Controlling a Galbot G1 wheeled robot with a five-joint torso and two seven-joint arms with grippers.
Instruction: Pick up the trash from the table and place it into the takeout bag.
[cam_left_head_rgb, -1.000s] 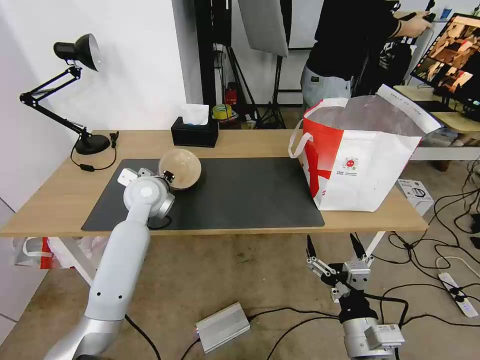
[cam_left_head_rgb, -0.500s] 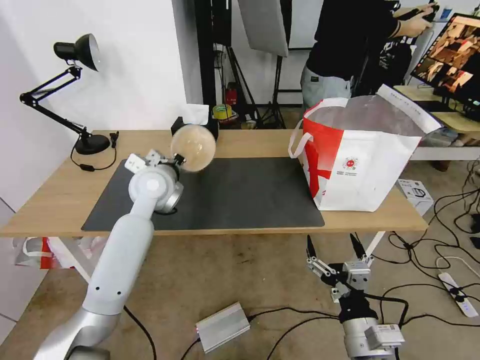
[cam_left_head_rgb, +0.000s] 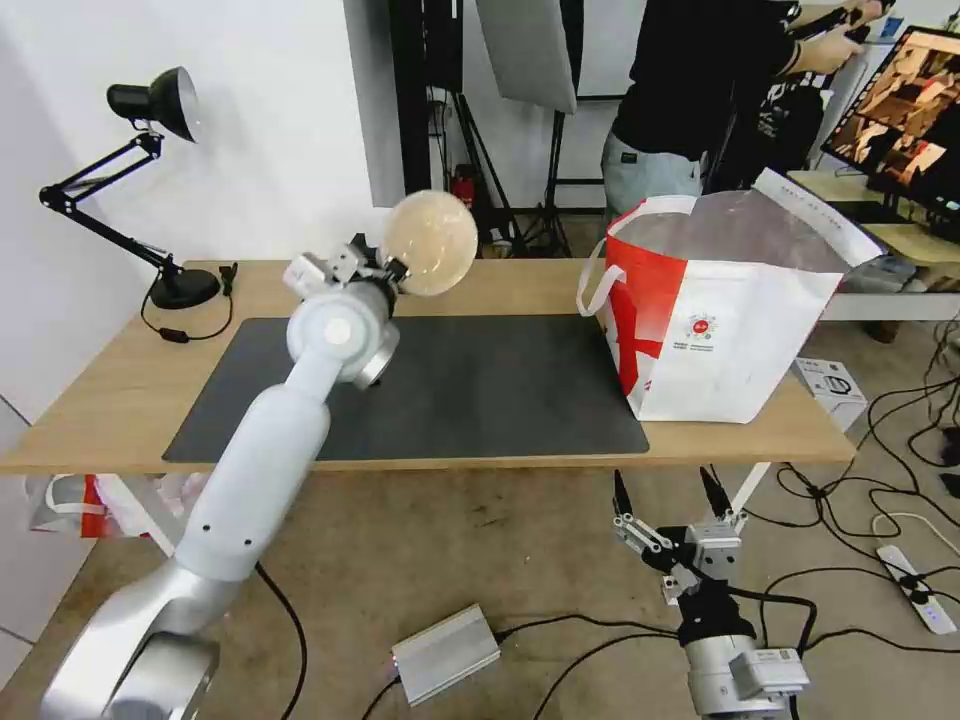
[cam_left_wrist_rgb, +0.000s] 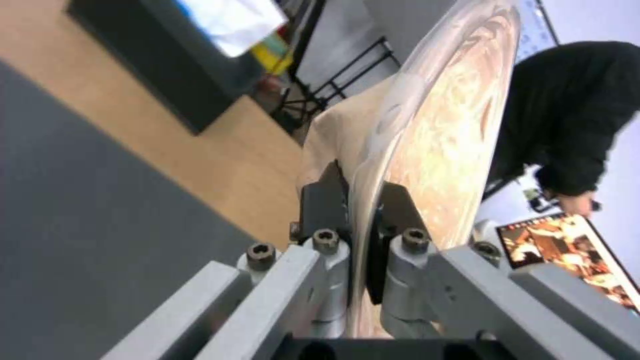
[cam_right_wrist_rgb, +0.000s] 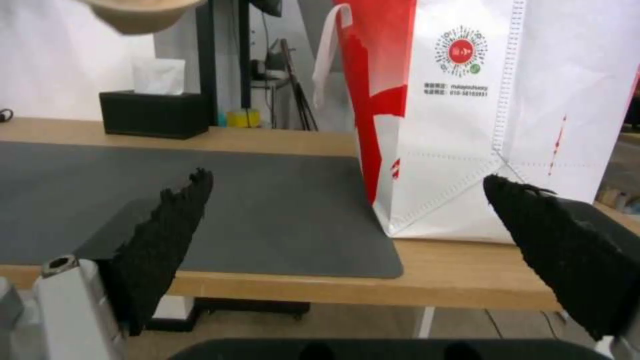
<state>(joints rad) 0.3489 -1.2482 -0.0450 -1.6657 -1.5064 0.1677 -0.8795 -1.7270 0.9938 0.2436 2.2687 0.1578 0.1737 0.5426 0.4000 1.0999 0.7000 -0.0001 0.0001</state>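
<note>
Left end effector (cam_left_head_rgb: 392, 268), clenched on the rim of the round beige pulp bowl (cam_left_head_rgb: 431, 243), is now carrying it higher above the light wooden bench (cam_left_head_rgb: 120, 400) than moments ago, heading toward the boxy white-and-red takeout bag (cam_left_head_rgb: 715, 320); right end effector (cam_left_head_rgb: 672, 500) is idling, released.

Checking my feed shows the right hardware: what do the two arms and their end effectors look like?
The left arm is a smooth white and silver tube with a round white-capped wrist joint; its left end effector has grey metal linkages with hex bolts and dark pads. The right end effector sits on a grey wrist trailing a black cable, with silver linkages and black serrated, tapered fingers.
</note>
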